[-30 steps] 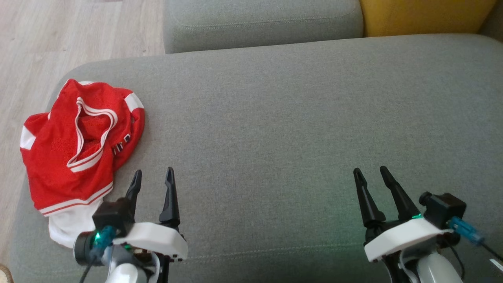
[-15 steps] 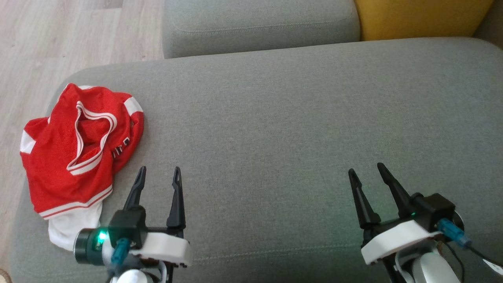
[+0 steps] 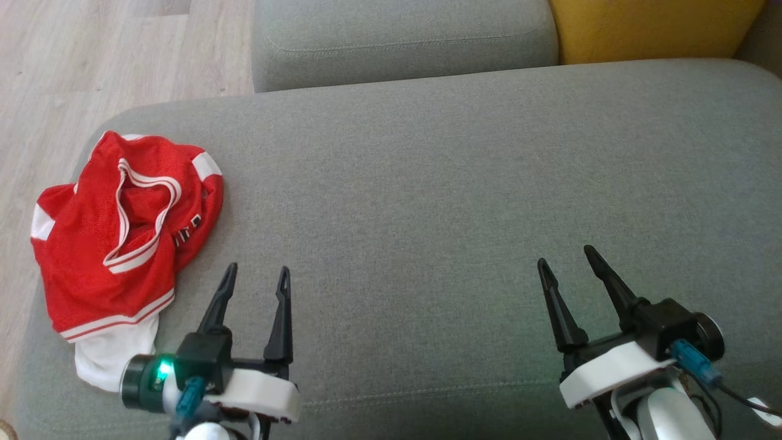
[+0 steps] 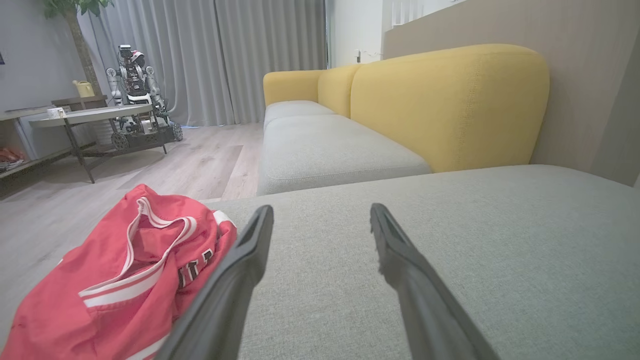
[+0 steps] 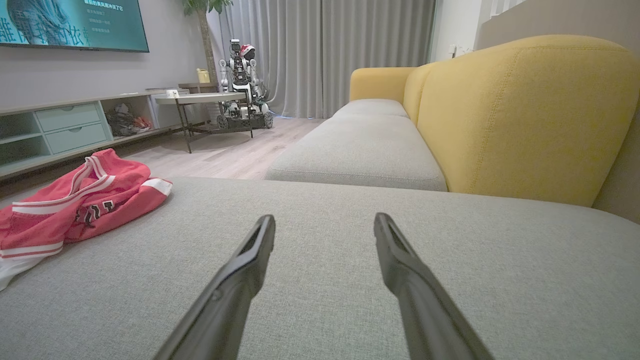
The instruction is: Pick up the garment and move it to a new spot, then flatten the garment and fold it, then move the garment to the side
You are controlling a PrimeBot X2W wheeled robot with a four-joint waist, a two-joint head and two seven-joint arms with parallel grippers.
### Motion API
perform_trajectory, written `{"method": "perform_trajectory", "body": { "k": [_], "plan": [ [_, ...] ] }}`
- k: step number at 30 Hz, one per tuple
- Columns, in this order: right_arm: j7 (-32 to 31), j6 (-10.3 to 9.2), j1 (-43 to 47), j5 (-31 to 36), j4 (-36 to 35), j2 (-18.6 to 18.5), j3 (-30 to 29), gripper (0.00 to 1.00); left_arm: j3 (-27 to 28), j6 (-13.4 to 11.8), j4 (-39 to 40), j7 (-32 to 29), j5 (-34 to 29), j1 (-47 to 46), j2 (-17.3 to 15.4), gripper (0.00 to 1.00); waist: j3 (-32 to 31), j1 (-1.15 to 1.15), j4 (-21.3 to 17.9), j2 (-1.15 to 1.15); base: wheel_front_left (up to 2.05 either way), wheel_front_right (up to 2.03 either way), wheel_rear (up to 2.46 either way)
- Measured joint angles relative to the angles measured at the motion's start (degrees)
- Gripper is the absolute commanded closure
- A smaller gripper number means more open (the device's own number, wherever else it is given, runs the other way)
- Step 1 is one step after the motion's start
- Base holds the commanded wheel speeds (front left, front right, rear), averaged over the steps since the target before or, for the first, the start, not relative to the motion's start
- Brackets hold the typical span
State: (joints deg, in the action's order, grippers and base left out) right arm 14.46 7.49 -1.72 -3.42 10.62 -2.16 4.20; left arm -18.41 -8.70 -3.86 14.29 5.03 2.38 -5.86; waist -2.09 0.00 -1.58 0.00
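- Head view: the left gripper point(image 3: 258, 269), two long dark fingers on a white mount, hovers low over the seat with its fingers spread wide and nothing between them. Its arm is cut off by the bottom edge.
- The right gripper point(image 3: 564, 255), far across the seat, is spread just as wide and is also empty. Its forearm and blue-plugged cable run out of the frame.
- The crumpled red mesh jersey with white striped trim point(image 3: 122, 244) lies bunched at the left end of the broad grey fabric seat cushion point(image 3: 427, 183). It is just beside the left gripper and well apart from the right one.
- The folds hide the jersey's outline. Dark lettering shows only in part and cannot be read.
- The left wrist's dark round housing covers the corner of a white piece at the jersey's near edge.
- In the left wrist view the left finger overlaps the jersey's edge, and I cannot tell whether they touch.
- Beyond lie a second grey seat cushion point(image 3: 403, 36), a yellow upholstered backrest point(image 3: 647, 27) cut off at the top, and pale wooden floor point(image 3: 91, 55).
- Far off stands another robot point(image 4: 132, 100) beside a round table point(image 4: 90, 115), too small for detail.
- The text on a wall screen point(image 5: 75, 22), cropped by the frame, is illegible.
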Motion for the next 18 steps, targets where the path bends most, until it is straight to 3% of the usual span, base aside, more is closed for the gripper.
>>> {"method": "perform_trajectory", "body": {
  "k": [6,18],
  "plan": [
    [0.0,0.0,0.0,0.0,0.1,0.0,-0.1,0.0,2.5,2.2,-0.9,0.0,-0.5,0.0,1.3,0.0,0.1,0.0,0.1,0.0,0.0,0.0,0.0],
    [0.0,0.0,0.0,0.0,0.1,0.0,-0.4,0.0,4.3,3.8,-2.1,0.0,-0.9,0.0,2.5,0.0,0.2,0.0,1.5,0.0,0.0,0.0,0.0]
  ]
}}
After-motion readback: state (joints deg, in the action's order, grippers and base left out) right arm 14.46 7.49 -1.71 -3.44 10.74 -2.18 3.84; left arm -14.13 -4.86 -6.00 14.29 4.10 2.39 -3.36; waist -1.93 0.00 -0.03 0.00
